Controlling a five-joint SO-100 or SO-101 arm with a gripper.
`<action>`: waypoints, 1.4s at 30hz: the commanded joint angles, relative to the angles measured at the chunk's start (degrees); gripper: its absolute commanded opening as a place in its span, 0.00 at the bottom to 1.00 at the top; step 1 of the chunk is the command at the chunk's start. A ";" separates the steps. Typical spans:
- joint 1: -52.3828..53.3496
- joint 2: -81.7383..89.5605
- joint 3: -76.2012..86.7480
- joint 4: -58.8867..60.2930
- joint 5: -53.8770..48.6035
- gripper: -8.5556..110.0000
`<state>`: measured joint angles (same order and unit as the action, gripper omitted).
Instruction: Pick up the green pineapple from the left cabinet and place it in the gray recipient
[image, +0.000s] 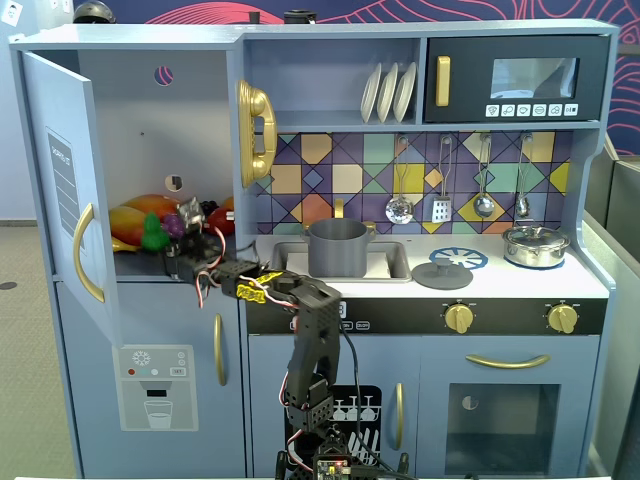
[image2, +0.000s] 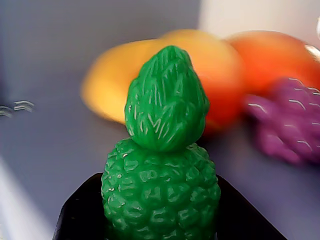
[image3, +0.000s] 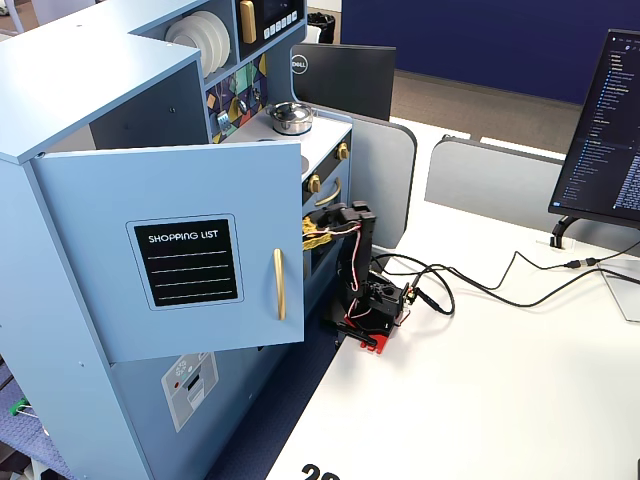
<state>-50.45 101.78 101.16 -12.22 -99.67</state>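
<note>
1. Black gripper (image2: 160, 232) at the bottom edge of the wrist view, dark fingers (image2: 80, 212) showing on either side of the small bright green bumpy toy pineapple (image2: 162, 185); apparently closed around its body, though actual contact cannot be told.
2. Pineapple upright, spiky leaf crown on top, filling the centre of the wrist view; in a fixed view, a small green shape (image: 152, 232) at left-centre, on the shelf inside the tall blue-gray open cabinet compartment (image: 150, 110).
3. Behind it, blurred: an orange-yellow mango-like fruit (image2: 165, 75) at upper centre, a purple grape bunch (image2: 292, 120) at right.
4. Cabinet door (image: 60, 190) swung open at the left of that fixed view, curved gold handle (image: 85, 250) on it.
5. Plain matte gray cylindrical pot (image: 338, 247) in the sink at centre, well apart from the pineapple.
6. Flat gray lid (image: 442, 274) on the counter right of the sink.
</note>
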 joint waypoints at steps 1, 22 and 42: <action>-3.60 18.63 3.16 3.78 -1.67 0.07; 42.10 61.44 6.59 41.40 12.92 0.07; 52.12 12.48 -20.83 47.90 2.72 0.07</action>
<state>0.79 117.51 85.25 36.39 -95.62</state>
